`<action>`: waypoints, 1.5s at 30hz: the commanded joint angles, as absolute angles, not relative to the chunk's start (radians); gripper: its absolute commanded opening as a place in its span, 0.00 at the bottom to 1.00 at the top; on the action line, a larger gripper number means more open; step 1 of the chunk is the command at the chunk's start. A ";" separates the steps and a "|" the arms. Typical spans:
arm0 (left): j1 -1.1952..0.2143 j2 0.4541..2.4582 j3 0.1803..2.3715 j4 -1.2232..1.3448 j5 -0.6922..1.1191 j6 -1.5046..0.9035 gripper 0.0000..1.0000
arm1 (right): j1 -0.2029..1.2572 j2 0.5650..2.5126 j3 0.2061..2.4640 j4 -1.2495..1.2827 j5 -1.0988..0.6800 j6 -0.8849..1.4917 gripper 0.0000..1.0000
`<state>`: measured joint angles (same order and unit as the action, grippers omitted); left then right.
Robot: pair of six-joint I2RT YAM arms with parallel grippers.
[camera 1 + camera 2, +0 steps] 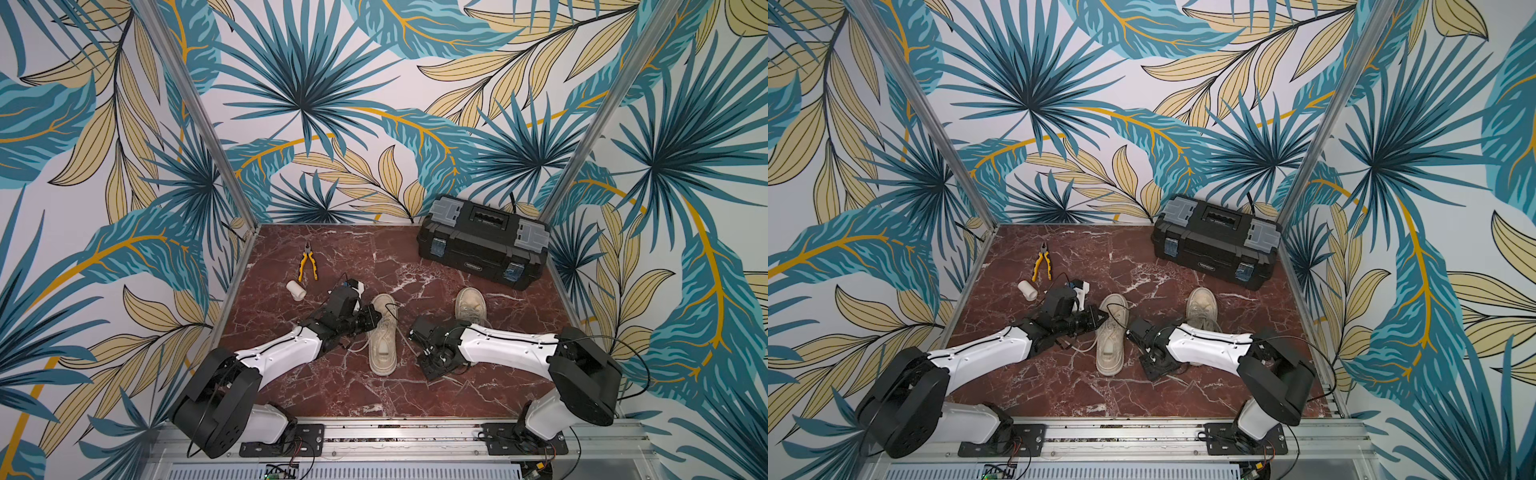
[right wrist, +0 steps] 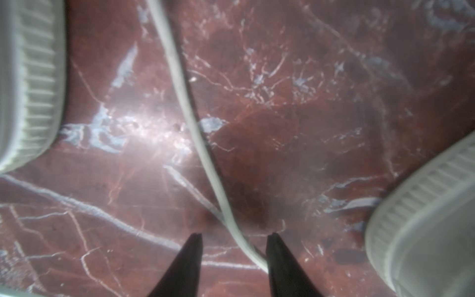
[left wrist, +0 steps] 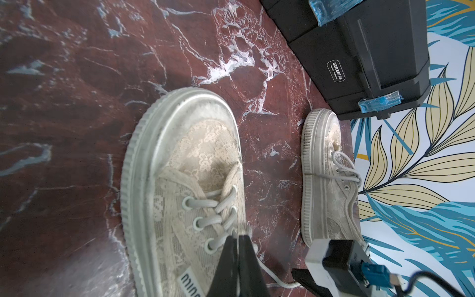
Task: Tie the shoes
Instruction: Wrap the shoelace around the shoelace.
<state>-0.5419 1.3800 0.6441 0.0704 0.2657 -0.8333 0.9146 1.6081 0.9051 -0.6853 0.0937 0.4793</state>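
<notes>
Holds the left end effector [image 3: 237, 240] pinched shut over the lacing of 1 beige shoe [image 1: 383, 332] at bench [image 1: 332, 395] centre; cannot tell whether a lace is caught. Straddles a loose lace [image 2: 180, 77] with the right end effector [image 2: 234, 237], jaws partly apart, gripping nothing. Has the 2nd shoe [image 1: 470, 305] at 3 o'clock of the 1st.

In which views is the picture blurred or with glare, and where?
Right wrist view: soft everywhere, with glare on the marble tabletop. Left wrist view: the near shoe sharp at its toe, blurred beside the left gripper. Top views: sharp.
</notes>
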 commanded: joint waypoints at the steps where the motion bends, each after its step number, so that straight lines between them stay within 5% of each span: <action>1: -0.545 1.356 0.670 0.060 0.254 -0.810 0.04 | 0.918 1.647 0.870 -0.661 0.112 0.516 0.38; 10: -0.545 1.351 0.684 0.052 0.271 -0.772 0.04 | 0.912 1.619 0.851 -0.627 0.145 0.511 0.00; 20: -0.545 1.330 0.651 0.127 0.299 -0.713 0.04 | 0.741 1.470 1.094 -0.624 0.037 0.323 0.00; 36: -0.546 1.318 0.605 0.218 0.351 -0.748 0.04 | 0.718 1.996 1.839 -0.648 -0.181 0.104 0.00; 45: -0.549 1.313 0.591 0.229 0.344 -0.759 0.04 | 0.736 2.159 1.973 -0.638 -0.303 0.015 0.01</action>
<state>-0.5430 1.3346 0.6086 0.1982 0.3412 -0.7547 0.7250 2.1357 1.9541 -0.6262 -0.2371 0.0650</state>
